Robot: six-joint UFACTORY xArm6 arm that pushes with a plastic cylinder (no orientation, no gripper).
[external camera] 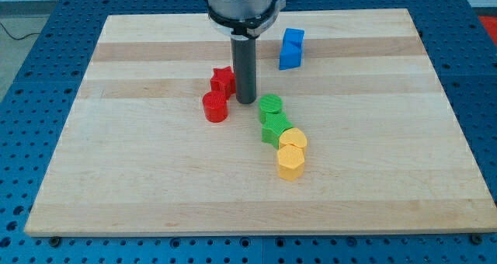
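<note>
Where it ends, my tip (246, 101) seemingly touches the red star block (223, 80).

— Where is my tip (246, 101) right now?

— Near the middle of the surface (140, 186), a little toward its far edge. It stands just beside the red star-shaped block (223, 80), on that block's right, seemingly touching it or nearly so.

— And the blocks about it?

— A red cylinder (215, 107) sits just in front of the star, touching it. To the tip's near right, a green round block (270, 105) and a green ridged one (275, 129) run in a chain with two yellow blocks (293, 139) (290, 162), each touching the next.

— The blue ones?

— The two blue blocks stand together, apart from the rest, toward the far edge.
</note>
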